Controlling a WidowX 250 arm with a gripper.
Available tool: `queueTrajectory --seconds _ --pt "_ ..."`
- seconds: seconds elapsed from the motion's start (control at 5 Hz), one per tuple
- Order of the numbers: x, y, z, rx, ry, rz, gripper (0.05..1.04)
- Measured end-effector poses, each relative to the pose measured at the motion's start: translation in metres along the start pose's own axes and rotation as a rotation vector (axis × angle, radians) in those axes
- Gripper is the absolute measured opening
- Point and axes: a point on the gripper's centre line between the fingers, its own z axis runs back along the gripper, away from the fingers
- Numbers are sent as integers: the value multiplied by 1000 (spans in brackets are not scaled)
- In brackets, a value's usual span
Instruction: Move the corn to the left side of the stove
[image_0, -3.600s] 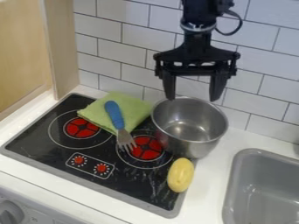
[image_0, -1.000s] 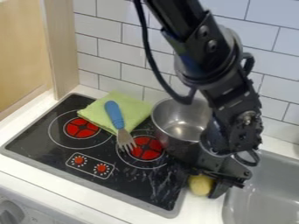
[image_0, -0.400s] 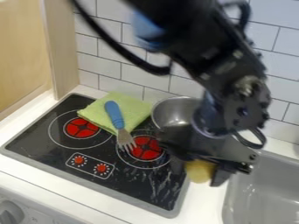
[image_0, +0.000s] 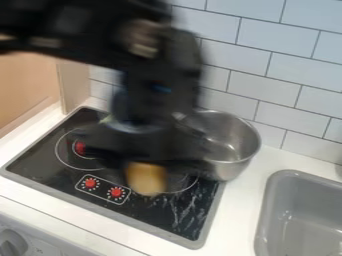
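The black gripper (image_0: 145, 169) hangs over the middle of the stove, shut on the yellow corn (image_0: 146, 179). The corn's upper part is hidden by the gripper, and its lower end hangs below, just right of the printed knobs. Black and flat, the stove (image_0: 133, 210) has its left burner (image_0: 80, 148) partly in view. The arm covers much of the stove's back half.
A metal pot (image_0: 230, 161) stands at the stove's back right, close beside the gripper. The grey sink (image_0: 267, 215) lies at the right, a tiled wall runs behind, and a wooden panel (image_0: 75, 87) borders the left back.
The gripper has swung left from beside the sink to the stove's middle, carrying the corn. Earlier the corn lay at the stove's right edge. The arm now covers the green cloth and blue-handled fork.
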Motion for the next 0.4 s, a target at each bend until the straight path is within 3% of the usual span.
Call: queueTrajectory --seconds 0.2,0.4 --pt "-3 41 -11 27 35 91 631" --pt "4 60 -24 50 69 145 631"
